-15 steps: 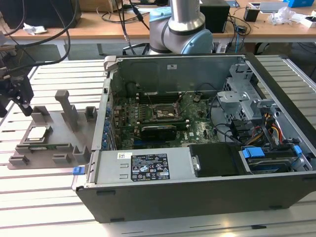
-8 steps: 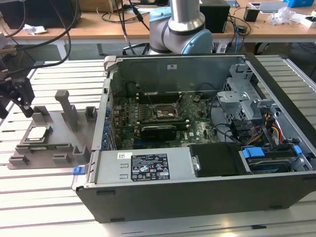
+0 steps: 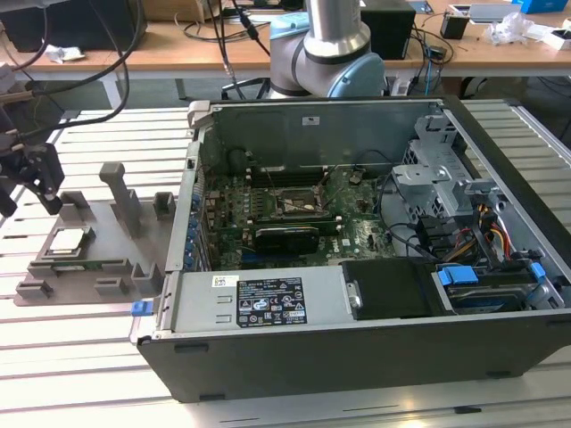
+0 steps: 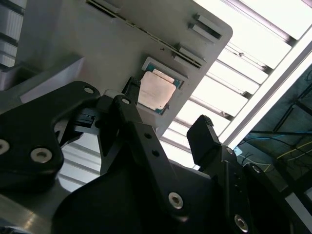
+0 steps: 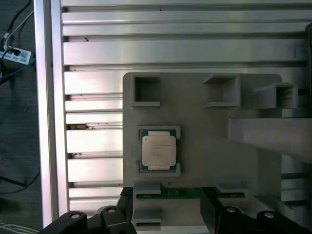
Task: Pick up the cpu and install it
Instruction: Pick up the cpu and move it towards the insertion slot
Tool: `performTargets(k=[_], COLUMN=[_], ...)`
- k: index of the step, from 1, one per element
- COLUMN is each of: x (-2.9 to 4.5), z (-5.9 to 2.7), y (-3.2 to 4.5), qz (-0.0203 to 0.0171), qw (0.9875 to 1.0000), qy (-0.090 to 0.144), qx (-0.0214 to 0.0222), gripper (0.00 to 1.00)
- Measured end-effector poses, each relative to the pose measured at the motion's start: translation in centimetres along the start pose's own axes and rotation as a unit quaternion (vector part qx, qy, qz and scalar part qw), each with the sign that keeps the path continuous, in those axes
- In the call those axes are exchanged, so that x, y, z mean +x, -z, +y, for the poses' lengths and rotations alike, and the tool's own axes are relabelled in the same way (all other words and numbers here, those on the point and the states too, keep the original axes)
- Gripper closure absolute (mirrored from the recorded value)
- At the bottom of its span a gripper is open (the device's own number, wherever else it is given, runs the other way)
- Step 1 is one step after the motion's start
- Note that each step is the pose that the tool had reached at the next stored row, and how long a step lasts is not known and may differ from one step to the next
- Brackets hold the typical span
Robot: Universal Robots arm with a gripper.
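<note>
Here the claw [image 4: 165, 109] gapes wide, partly cut off, above the cpu [image 5: 158, 151] in its tray [image 5: 204, 136].

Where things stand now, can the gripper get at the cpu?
Likely yes. The cpu lies uncovered in its seat on the grey tray, and the gripper hangs open above the tray, near it, holding nothing. The tray's taller raised blocks stand apart from the cpu, so they shouldn't block a descent.
</note>
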State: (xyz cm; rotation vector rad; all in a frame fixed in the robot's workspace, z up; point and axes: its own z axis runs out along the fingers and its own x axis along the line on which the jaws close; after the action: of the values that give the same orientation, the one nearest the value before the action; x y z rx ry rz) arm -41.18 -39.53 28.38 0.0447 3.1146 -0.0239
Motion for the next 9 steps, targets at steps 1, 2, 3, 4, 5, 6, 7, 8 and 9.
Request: performTargets(k=[1, 2, 3, 4, 5, 6, 7, 8, 9], x=[0.00, 0.00, 0.00, 0.00, 0.01, 0.01, 0.01, 0.01, 0.02], z=[0.00, 0.00, 0.00, 0.00, 0.01, 0.01, 0.01, 0.01, 0.01], y=[-0.04, -0.10, -0.15, -0.21, -0.26, -0.32, -0.41, -0.51, -0.62], qz=[0.0000, -0.0001, -0.0001, -0.0001, -0.0001, 0.0000, -0.0001, -0.0001, -0.0001], qw=[1.0000, 1.0000, 1.0000, 1.0000, 1.0000, 1.0000, 1.0000, 1.0000, 1.0000], qy=[0.000, 0.000, 0.000, 0.000, 0.000, 0.000, 0.000, 0.000, 0.000], qx=[0.0000, -0.0001, -0.0001, -0.0001, 0.0000, 0.0000, 0.0000, 0.0000, 0.0000], gripper=[0.34, 0.34, 0.34, 0.34, 0.34, 0.34, 0.34, 0.34, 0.34])
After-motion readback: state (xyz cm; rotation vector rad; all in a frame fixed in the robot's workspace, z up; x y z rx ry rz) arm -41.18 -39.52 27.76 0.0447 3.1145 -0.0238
